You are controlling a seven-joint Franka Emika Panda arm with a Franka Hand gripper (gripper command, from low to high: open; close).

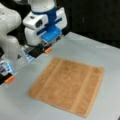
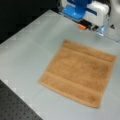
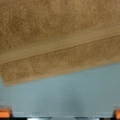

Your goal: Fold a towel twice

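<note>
The towel (image 1: 68,85) lies flat and unfolded on the grey table, an orange-brown square with a lighter band near two opposite edges, seen in both front views (image 2: 78,72). My gripper (image 1: 50,42) hovers above the table just off the towel's edge at a front view's upper left. It is open wide, its orange fingertips (image 1: 48,50) far apart with nothing between them. Another front view shows one orange fingertip (image 2: 81,26) beyond the towel's far edge. In the wrist view the towel (image 3: 57,37) fills the top half, and the gripper (image 3: 60,113) spans bare table below its edge.
The grey table (image 1: 100,55) extends around the towel on all sides. The white arm (image 1: 8,30) stands at a front view's left. A black perforated board (image 2: 15,105) borders the table at a front view's bottom left.
</note>
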